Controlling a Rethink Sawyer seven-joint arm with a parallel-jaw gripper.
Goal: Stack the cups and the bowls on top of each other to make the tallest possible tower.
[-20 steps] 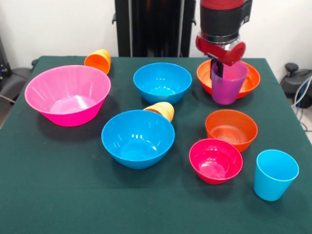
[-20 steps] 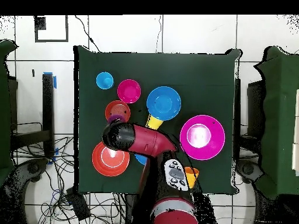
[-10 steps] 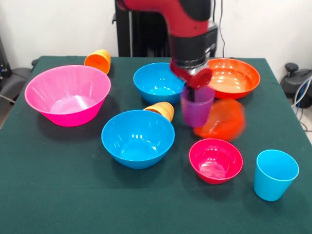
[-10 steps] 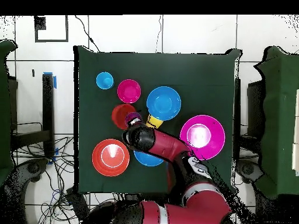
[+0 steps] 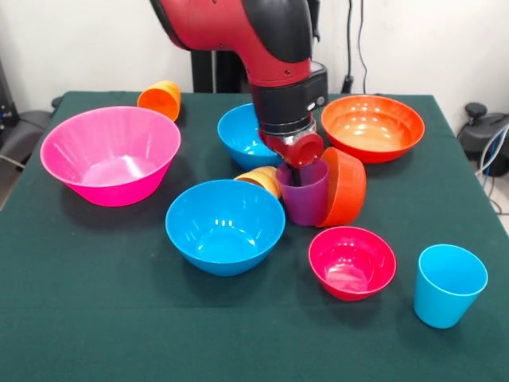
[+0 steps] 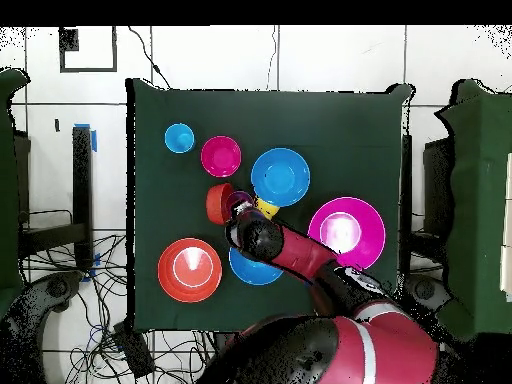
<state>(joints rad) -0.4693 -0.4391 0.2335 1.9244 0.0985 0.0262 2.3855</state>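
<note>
My gripper is shut on the rim of the translucent purple cup, which is upright and low over the table. The small orange bowl stands tipped on its edge against the purple cup's right side; it also shows in the overhead view. The yellow-orange cup lies on its side just left of the purple cup. A blue bowl sits in front, and another blue bowl sits behind, partly hidden by the arm. The small magenta bowl and the light blue cup are near right.
The large pink bowl sits at the left. An orange cup lies on its side at the far left. The wide orange-red bowl sits at the far right. The table is dark green.
My gripper carried the purple cup from over the wide orange-red bowl leftward and down to the table's middle. The small orange bowl was knocked from flat onto its edge against the cup.
</note>
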